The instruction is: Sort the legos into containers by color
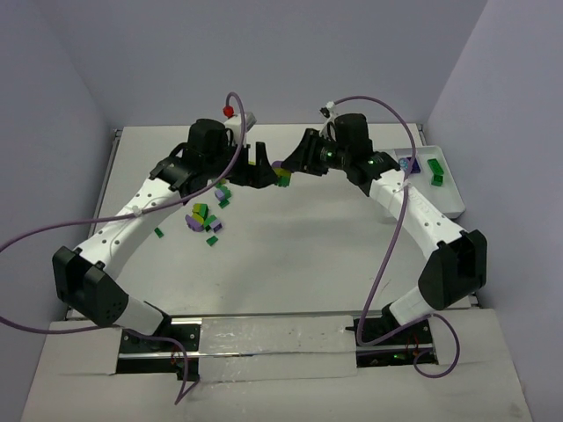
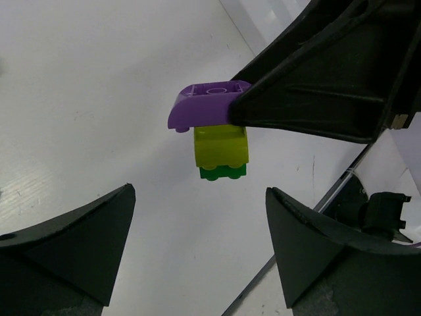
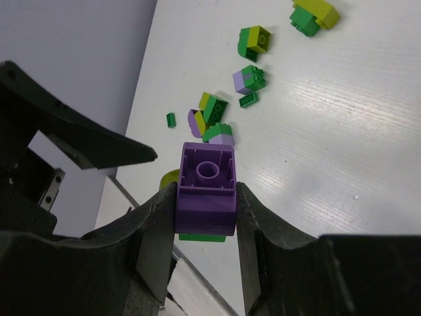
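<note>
My right gripper (image 3: 206, 189) is shut on a purple lego (image 3: 207, 187) that tops a small stack, held above the table. In the left wrist view the stack reads purple brick (image 2: 207, 105), yellow-green brick (image 2: 222, 146), dark green brick (image 2: 222, 172). My left gripper (image 2: 200, 191) stands open facing that stack from just short of it, with nothing between its fingers. From above, both grippers meet at the stack (image 1: 281, 173) near the table's back middle. More legos (image 1: 207, 220) lie loose on the left. One container, a white tray (image 1: 450, 204), sits at the far right.
The tray holds a green brick (image 1: 435, 169) and a purple piece (image 1: 406, 163). Scattered green, yellow-green and lavender bricks (image 3: 223, 112) lie beneath the left arm. Grey walls close in the table on three sides, and purple cables loop from both arms.
</note>
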You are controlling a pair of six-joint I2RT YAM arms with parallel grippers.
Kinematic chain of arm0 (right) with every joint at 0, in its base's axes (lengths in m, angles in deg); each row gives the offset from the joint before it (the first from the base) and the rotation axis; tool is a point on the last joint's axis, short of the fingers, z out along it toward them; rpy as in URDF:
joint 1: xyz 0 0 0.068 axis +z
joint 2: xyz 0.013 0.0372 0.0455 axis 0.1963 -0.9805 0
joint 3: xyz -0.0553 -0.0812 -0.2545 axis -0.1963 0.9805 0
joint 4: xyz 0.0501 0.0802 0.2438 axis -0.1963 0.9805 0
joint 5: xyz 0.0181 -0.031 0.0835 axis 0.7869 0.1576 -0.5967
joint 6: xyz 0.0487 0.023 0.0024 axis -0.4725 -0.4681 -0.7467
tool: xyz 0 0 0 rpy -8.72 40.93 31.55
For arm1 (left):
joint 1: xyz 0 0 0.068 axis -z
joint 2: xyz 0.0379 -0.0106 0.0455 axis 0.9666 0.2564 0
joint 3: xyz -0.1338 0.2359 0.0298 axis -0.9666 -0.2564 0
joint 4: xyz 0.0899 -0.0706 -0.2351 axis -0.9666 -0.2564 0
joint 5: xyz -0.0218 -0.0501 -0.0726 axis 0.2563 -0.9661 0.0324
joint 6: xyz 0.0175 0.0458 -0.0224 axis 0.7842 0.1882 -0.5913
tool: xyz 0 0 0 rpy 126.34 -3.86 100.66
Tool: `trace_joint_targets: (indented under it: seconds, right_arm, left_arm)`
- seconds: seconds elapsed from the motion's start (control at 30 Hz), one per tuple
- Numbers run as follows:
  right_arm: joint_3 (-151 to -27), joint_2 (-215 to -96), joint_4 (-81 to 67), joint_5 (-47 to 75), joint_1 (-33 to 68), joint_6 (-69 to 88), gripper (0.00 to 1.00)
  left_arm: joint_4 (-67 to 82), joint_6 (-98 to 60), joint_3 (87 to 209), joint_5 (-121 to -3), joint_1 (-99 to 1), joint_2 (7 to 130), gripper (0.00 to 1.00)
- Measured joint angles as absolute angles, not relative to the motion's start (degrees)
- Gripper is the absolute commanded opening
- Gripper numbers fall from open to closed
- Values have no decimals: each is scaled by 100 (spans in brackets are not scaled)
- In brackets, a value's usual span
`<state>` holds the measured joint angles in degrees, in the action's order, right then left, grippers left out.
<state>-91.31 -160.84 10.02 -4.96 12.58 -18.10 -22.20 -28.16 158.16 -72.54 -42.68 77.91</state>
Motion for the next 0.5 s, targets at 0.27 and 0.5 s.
trace_joint_targets:
  seconds: [0.27, 0.5]
  right_arm:
    - [-9334, -16107, 1095, -320, 1344, -1990, 0]
    - [-9346, -16109, 1097, -353, 1444, -2010, 0]
  left_arm:
    - [-1898, -3007, 15816, -6756, -4000, 7816, 69]
    - [-1765, -3079, 15816, -6714, -3996, 8019, 65]
